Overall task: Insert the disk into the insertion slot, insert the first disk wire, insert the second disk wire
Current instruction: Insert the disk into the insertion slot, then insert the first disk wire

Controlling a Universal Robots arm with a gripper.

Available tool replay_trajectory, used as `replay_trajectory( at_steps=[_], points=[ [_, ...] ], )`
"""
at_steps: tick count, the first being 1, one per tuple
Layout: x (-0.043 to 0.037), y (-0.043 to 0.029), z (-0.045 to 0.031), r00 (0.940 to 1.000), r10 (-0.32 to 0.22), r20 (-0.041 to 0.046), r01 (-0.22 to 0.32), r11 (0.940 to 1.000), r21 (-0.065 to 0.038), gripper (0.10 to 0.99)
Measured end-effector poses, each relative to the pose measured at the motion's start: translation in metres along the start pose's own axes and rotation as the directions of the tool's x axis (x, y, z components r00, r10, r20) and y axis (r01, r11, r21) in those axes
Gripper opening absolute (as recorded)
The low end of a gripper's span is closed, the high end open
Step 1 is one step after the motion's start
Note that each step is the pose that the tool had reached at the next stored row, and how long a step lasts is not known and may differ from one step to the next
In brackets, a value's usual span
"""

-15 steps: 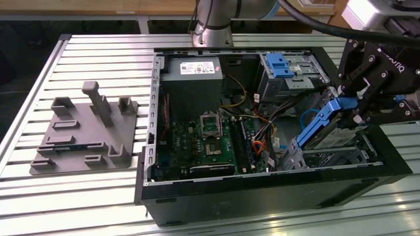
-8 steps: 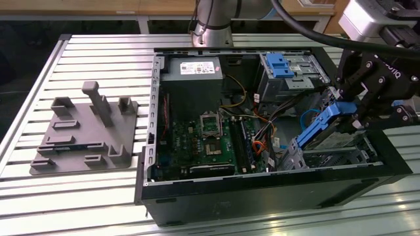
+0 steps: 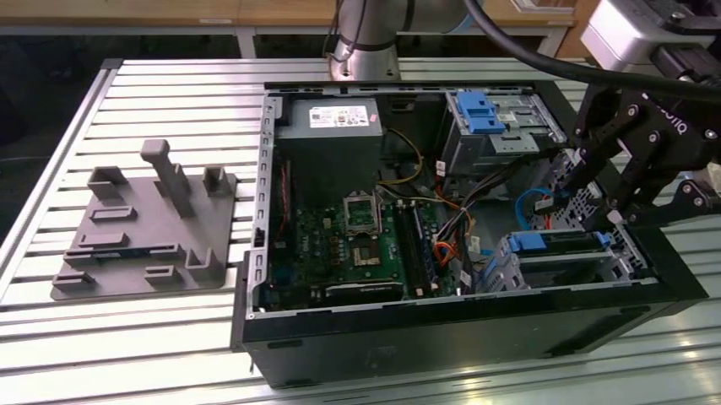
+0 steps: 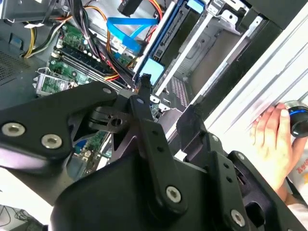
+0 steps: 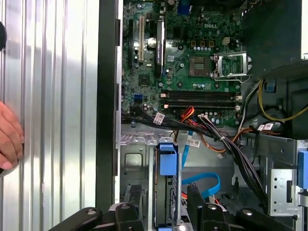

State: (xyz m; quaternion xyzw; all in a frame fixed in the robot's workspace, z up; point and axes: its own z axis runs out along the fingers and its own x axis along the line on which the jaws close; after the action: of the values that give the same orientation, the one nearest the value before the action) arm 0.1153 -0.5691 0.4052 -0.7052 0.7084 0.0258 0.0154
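Fingers (image 3: 629, 192) spread wide, holding nothing, above the disk (image 3: 560, 243) seated in the insertion slot (image 3: 626, 258).

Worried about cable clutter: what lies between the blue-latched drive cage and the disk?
In the exterior view, black wires and a blue cable cross between the cage and the disk.

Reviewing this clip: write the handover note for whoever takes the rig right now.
Gripper: open, poised just above the disk, gripping nothing.
Disk: sits in the slot inside the case.
Done: disk insertion, by the look of it.
Left: both disk wires, it seems. A blue cable hangs beside the disk.
Note: a person's hand rests on the table beside the case.
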Motion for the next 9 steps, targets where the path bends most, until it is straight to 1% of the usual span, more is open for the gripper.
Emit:
replay_trajectory(
  at_steps=[9],
  points=[
    [0.0, 0.0, 0.0003, 1.0, 0.0, 0.0, 0.0, 1.0, 0.0, 0.498]
  ],
)
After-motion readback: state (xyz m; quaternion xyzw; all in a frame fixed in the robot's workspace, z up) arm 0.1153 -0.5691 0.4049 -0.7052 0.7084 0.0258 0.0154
